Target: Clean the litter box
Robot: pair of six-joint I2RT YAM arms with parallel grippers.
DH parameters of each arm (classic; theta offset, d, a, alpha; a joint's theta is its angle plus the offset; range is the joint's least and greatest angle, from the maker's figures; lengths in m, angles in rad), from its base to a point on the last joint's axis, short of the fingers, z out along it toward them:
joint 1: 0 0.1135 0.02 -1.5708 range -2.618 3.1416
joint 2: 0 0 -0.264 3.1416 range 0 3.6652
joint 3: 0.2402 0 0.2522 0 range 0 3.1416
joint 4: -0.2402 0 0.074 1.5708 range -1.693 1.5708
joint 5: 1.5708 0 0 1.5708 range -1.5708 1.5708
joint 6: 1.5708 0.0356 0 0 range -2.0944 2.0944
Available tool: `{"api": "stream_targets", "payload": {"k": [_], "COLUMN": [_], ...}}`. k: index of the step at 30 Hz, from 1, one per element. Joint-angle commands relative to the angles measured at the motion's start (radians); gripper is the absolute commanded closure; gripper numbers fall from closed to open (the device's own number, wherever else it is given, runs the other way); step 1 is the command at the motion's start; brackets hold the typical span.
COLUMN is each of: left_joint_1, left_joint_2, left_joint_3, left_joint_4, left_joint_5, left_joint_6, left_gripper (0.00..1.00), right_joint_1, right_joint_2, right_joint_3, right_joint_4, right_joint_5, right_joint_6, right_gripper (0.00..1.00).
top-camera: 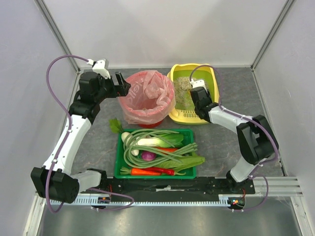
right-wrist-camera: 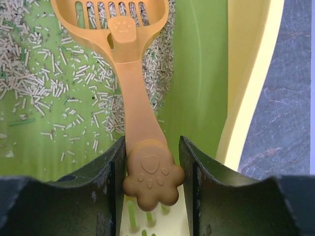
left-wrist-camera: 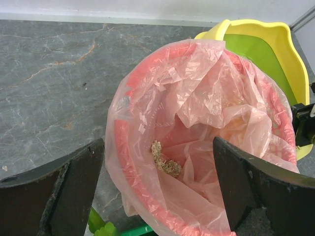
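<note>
We look down on a grey stone-patterned surface [top-camera: 98, 147] with two robot arms mounted at its near edge. The litter box [top-camera: 214, 81], a yellow tray with a green lining and pale pellet litter, sits at the far right. It touches a red bin lined with a pink bag [top-camera: 147, 98] on its left. A green vegetable tray [top-camera: 118, 152] lies nearer to us, in the middle.

The right pincer [right-wrist-camera: 150, 147] is inside the litter box, at its near end. It is closed narrowly on the handle of an orange litter scoop [right-wrist-camera: 133, 88], just above the paw-shaped tip. The scoop's slotted head points to the far end and lies over scattered pellets. From the wrist view we cannot tell whether anything is in the head.

The left pincer [left-wrist-camera: 157, 147] hangs at the left of the bin's mouth, spread wide and holding nothing. Through it we see a small clump of litter [left-wrist-camera: 165, 160] lying at the bottom of the bag.

We judge that the scooping step is in hand, with some waste binned. The next move likely calls for sliding the scoop head low under the litter. It would then lift level so loose pellets sift through the slots. After that comes a carry left over the rim to tip into the bag without spilling.
</note>
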Motion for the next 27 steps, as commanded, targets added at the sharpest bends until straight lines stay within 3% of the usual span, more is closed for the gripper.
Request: {"api": "stream_targets", "payload": {"k": [1,12,19,27], "left_joint_1": [0.008,0.008,0.006,0.006], "left_joint_2": [0.002,-0.022,-0.036,-0.047], "left_joint_3": [0.050,0.052,0.052,0.047], "left_joint_4": [0.013,-0.010,-0.013,-0.027], "left_joint_5": [0.002,0.004,0.004,0.008], "left_joint_6": [0.014,0.014,0.015,0.018], "left_gripper": [0.03,0.03,0.03,0.03], "right_joint_1": [-0.025,-0.075,-0.077,-0.069], "right_joint_2": [0.028,0.065,0.062,-0.059], "right_joint_3": [-0.033,-0.071,-0.059,-0.124], "right_joint_4": [0.217,0.505,0.578,0.611], "right_joint_5": [-0.011,-0.078,-0.109,-0.106], "right_joint_6": [-0.037,-0.153,-0.187,-0.163], "right_gripper": [1.00,1.00,1.00,1.00]}}
